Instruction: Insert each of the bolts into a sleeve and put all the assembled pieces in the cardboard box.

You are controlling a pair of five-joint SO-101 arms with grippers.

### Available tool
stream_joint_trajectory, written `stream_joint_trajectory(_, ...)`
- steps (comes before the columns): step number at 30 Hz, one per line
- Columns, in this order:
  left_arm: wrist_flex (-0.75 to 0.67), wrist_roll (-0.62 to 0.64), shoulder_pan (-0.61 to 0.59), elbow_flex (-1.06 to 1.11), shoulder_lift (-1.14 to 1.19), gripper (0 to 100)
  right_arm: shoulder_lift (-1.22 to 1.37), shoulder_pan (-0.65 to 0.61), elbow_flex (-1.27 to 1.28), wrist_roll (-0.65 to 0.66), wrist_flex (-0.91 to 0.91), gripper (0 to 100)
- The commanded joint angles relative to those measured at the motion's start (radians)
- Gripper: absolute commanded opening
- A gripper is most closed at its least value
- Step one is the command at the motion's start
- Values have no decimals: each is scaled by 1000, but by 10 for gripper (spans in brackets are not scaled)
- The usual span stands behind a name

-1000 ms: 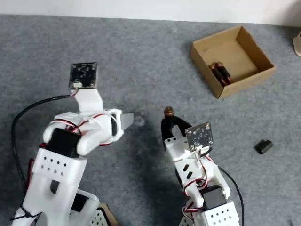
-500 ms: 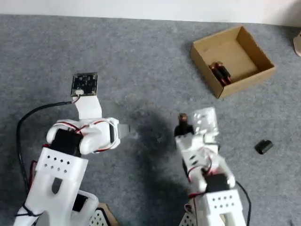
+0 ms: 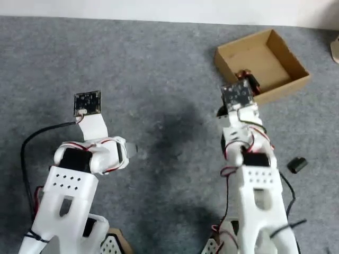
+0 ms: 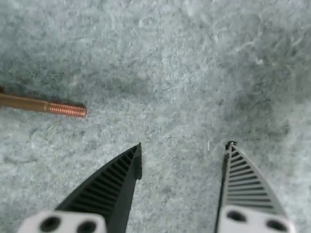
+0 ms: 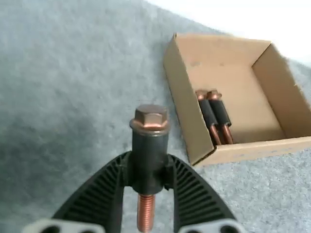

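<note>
Grey carpeted surface. Open brown cardboard box holds two sleeved bolts, lying parallel. Right gripper near the box, clenched across black sleeve with copper bolt; long axis along gripper, hex head outward. Left gripper spread, empty; loose copper bolt flat beside it.

Box wall ahead — inside seemingly roomy.

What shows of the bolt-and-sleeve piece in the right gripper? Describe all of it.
The assembled piece is a copper-coloured bolt with a hex head, passed through a black sleeve; its threaded end pokes out behind. Head pointing outward, it is clamped at the sleeve by the right gripper, over the grey carpet, short of the cardboard box.
</note>
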Motion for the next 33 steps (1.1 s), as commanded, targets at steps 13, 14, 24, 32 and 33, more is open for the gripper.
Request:
stream_joint_trajectory(13, -92, 0, -10, 36, -16, 252, 662, 107, -723, 94, -166, 5)
stream_joint_trajectory(14, -92, 0, -10, 38, -16, 252, 693, 107, -757, 94, -166, 5)
stream_joint_trajectory(24, -92, 0, -12, 38, -16, 252, 1040, 119, -992, 275, -246, 5)
stream_joint_trajectory(32, -94, 0, -10, 65, -16, 253, 1234, 139, -1029, 273, -584, 125)
stream_joint_trajectory(33, -94, 0, -10, 68, -16, 253, 1241, 142, -1029, 272, -587, 159)
